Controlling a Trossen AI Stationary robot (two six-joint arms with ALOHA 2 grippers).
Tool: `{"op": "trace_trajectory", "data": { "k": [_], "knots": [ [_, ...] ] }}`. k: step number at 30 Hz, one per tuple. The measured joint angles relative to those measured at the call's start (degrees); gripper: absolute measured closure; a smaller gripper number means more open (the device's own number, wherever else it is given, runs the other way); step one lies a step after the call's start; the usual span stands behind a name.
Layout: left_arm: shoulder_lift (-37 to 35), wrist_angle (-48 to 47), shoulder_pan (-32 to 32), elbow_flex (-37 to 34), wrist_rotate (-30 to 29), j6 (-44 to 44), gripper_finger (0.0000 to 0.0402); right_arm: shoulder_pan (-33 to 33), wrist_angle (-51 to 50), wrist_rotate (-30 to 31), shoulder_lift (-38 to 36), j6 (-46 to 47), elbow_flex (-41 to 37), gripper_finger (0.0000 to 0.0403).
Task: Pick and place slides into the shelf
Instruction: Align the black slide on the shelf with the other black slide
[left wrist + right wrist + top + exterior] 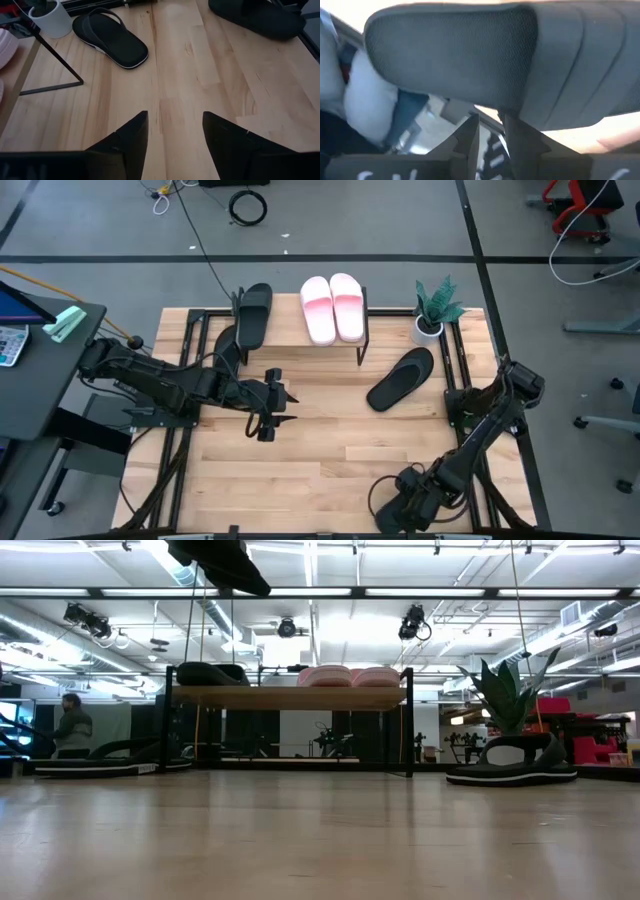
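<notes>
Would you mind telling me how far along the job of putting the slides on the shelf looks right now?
Done: two pink slides and one black slide lie on the shelf. In hand: nothing; the left end effector hovers open over bare table, and the right end effector reaches for a black slide at the near edge. Left: a black slide beside the plant and another black one by the shelf's left end, both on the table.

Grey floor (420,220) with cables, red chair (580,205), bright ceiling strip lights (420,592).

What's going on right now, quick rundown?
Left gripper open, empty, mid-table. Right gripper reaching for a black slide near edge. Pink slides on shelf; black slide on table, path clear.
</notes>
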Motion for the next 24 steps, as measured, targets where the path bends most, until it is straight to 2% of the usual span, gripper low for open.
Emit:
{"op": "trace_trajectory", "data": {
  "k": [6,11,13,17,21,24],
  "knots": [
    [0.04,3.94,0.02,0.02,-0.18,0.02,0.0205,-1.08,-1.38,0.17,-2.74,-3.45,1.61,0.0304],
    [0.02,8.93,-0.34,0.07,-0.33,-1.94,0.0209,-1.31,-9.22,9.62,-2.94,-6.05,5.81,0.0304],
    [0.01,8.76,-0.42,0.09,-0.34,-2.96,0.0211,-1.29,-9.58,11.03,-2.25,-6.66,6.03,0.0305],
    [0.02,8.30,-0.38,0.08,-0.34,-2.98,0.0210,-1.09,-9.40,8.82,0.88,-10.98,5.95,0.0305],
    [0.02,8.39,-0.31,0.07,-0.39,-2.96,0.0206,-0.81,-10.02,1.57,2.23,-14.79,5.93,0.0305],
    [0.02,8.30,-0.31,0.07,-0.39,-2.97,0.0206,-0.83,-10.59,2.09,1.72,-14.75,5.92,0.0305]
  ]
}}
